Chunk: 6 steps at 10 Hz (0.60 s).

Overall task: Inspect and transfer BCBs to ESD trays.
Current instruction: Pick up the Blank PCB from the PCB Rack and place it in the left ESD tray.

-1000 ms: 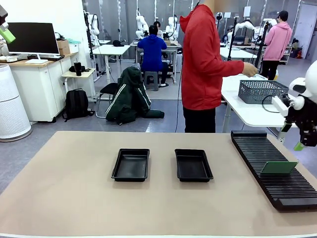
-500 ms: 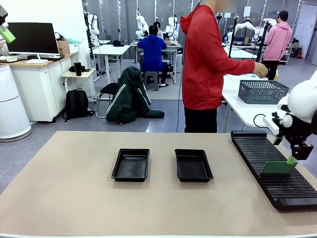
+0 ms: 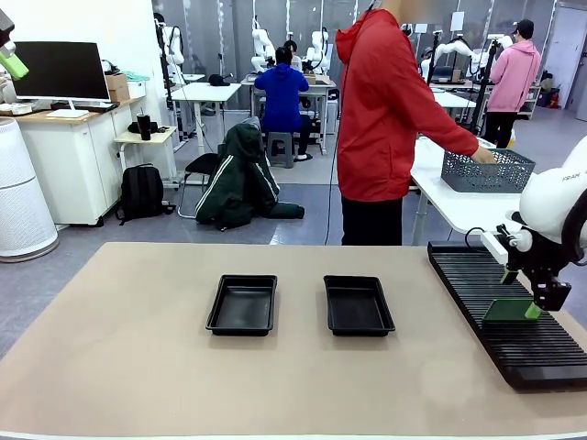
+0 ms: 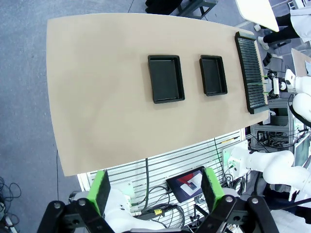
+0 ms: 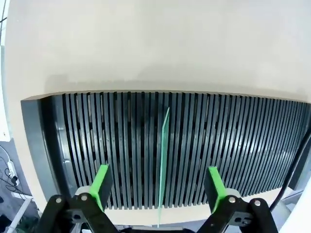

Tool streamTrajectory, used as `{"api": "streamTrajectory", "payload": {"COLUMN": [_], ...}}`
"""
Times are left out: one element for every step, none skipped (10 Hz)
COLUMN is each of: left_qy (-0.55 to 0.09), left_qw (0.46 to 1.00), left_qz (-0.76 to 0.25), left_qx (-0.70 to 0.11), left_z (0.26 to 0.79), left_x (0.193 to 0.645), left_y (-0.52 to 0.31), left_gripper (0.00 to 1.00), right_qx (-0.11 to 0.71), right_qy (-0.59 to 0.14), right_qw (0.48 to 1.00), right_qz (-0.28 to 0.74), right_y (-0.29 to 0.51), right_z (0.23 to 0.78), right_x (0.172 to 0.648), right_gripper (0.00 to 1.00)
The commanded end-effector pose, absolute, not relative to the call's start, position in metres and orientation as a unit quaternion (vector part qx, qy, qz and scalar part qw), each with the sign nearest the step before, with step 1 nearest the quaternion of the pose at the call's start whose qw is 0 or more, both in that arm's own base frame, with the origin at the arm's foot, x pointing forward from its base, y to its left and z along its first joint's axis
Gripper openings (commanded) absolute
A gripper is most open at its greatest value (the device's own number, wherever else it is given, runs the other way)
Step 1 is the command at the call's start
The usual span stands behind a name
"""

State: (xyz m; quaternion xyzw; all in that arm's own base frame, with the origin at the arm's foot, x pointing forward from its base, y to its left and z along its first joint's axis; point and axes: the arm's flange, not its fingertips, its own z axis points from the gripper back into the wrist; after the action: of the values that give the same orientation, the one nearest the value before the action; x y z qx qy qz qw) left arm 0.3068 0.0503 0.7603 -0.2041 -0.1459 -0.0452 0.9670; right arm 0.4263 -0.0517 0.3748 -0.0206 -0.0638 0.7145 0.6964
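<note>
Two empty black ESD trays lie side by side at the table's middle; from high above, the left wrist view shows them too. One pale green BCB stands upright in a slot of the black rack. My right gripper hangs just over the board's right end, open. In the right wrist view the BCB is edge-on between the spread fingers, untouched. My left gripper is raised at the far upper left, open and holding nothing.
A person in a red hoodie stands at the far side, one hand in a grey mesh basket on a side table. The rack runs along the table's right edge. Bare tabletop surrounds the trays.
My right gripper has come down and leftward from beside the rack to the standing board. The person's hand has dropped into the mesh basket. The left arm has stayed put.
</note>
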Motion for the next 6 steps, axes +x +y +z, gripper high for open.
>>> {"api": "streamTrajectory", "payload": {"left_qy": [-0.144,-0.144,-0.144,-0.144,-0.144,-0.144], "left_qw": [0.967,0.967,0.967,0.967,0.967,0.967], "left_qz": [-0.044,-0.044,-0.044,-0.044,-0.044,-0.044], "left_qx": [-0.205,-0.205,-0.205,-0.205,-0.205,-0.205], "left_z": [0.759,0.759,0.759,0.759,0.759,0.759], "left_x": [0.307,0.307,0.307,0.307,0.307,0.307], "left_y": [0.0502,0.0502,0.0502,0.0502,0.0502,0.0502], "left_gripper": [1.0,1.0,1.0,1.0,1.0,1.0], "right_qx": [-0.026,-0.022,-0.028,-0.018,-0.018,-0.018], "right_qy": [-0.071,-0.074,-0.091,-0.062,-0.062,-0.062], "right_qw": [0.706,0.709,0.732,0.701,0.701,0.701], "right_qz": [0.704,0.701,0.674,0.71,0.71,0.71], "right_y": [-0.0517,-0.0517,-0.0502,-0.0535,-0.0535,-0.0535], "right_z": [0.3613,0.3556,0.356,0.365,0.365,0.365], "right_x": [0.4264,0.4283,0.429,0.4265,0.4265,0.4265], "right_gripper": [1.0,1.0,1.0,1.0,1.0,1.0]}}
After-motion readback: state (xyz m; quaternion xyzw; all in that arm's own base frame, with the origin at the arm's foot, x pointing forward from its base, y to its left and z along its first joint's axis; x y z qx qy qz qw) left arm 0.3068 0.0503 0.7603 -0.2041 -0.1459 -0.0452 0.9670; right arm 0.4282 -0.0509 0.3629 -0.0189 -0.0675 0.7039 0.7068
